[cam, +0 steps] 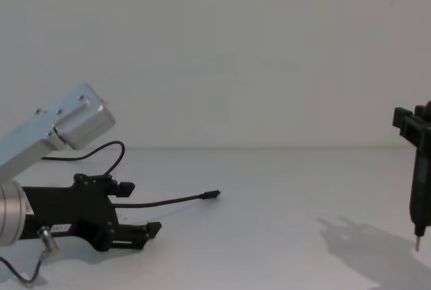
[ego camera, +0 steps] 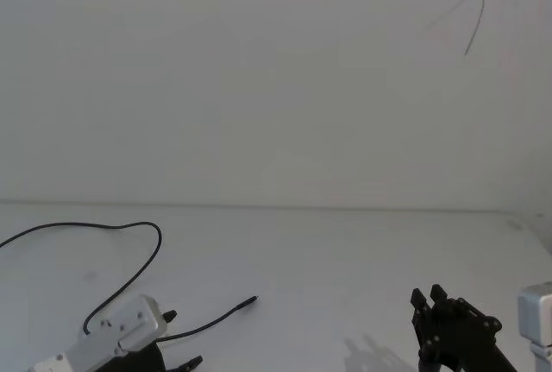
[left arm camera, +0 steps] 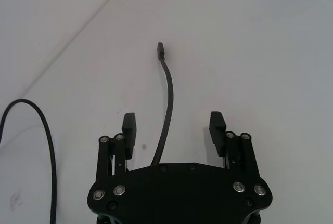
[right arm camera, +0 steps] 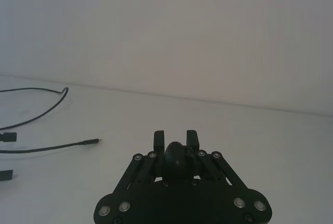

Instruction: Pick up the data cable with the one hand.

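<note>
Lying on the white table (ego camera: 345, 251) at the near left, the data cable (ego camera: 231, 309) stretches its free end toward the right and slightly farther away, ending in a small dark plug (cam: 212, 195) with a short metal tip. Farther left, the rest of the cord sweeps in from the left edge, curves round in a wide loop and runs back toward the near side beside the left arm's silver wrist.

The left gripper (ego camera: 183, 337) sits low over the table at the near left corner, pointed right along the cord. Its jaws are spread wide, and the cable passes through the gap between the two fingers (left arm camera: 129, 124); in the left wrist view neither pad touches it. The plug lies just beyond the fingertips.

Well apart, at the near right, the right gripper (ego camera: 427, 294) hangs above the table, its fingers closed around a dark pen-shaped tool (cam: 421, 196) that points down, its tip just above the surface.
</note>
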You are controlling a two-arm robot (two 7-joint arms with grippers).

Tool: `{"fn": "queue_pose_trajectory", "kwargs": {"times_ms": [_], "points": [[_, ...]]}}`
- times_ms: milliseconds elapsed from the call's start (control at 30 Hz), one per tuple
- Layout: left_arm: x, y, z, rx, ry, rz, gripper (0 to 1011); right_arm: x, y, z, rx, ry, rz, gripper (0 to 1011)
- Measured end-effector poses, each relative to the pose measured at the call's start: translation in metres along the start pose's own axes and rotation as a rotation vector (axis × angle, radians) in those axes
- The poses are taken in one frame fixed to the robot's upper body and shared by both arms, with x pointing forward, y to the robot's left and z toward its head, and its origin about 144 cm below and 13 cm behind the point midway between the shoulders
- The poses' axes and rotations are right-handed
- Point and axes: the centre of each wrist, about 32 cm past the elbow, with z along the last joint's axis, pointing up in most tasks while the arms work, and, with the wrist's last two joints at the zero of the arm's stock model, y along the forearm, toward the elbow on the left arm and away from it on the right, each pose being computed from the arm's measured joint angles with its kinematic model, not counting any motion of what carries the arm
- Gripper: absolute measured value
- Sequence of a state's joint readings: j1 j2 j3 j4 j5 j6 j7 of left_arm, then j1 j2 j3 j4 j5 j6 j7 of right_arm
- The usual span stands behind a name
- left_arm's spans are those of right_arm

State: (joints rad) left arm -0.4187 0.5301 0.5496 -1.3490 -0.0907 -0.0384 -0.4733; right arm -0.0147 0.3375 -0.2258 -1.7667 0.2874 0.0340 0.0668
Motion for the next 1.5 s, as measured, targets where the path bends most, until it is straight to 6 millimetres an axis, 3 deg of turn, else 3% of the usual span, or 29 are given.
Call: {"fn": "queue_pose_trajectory", "kwargs": {"times_ms": [933,1500], "points": [[0.006,-0.013,-0.008,0.048,-0.011,0.007,48,0.000,0.000,0.000,0.000,0.000,0.000,251],[0.004,0.006,-0.010,-0.064,0.067,-0.031,40,0.000,0.000,0.000,0.000,0.000,0.000,251]]}}
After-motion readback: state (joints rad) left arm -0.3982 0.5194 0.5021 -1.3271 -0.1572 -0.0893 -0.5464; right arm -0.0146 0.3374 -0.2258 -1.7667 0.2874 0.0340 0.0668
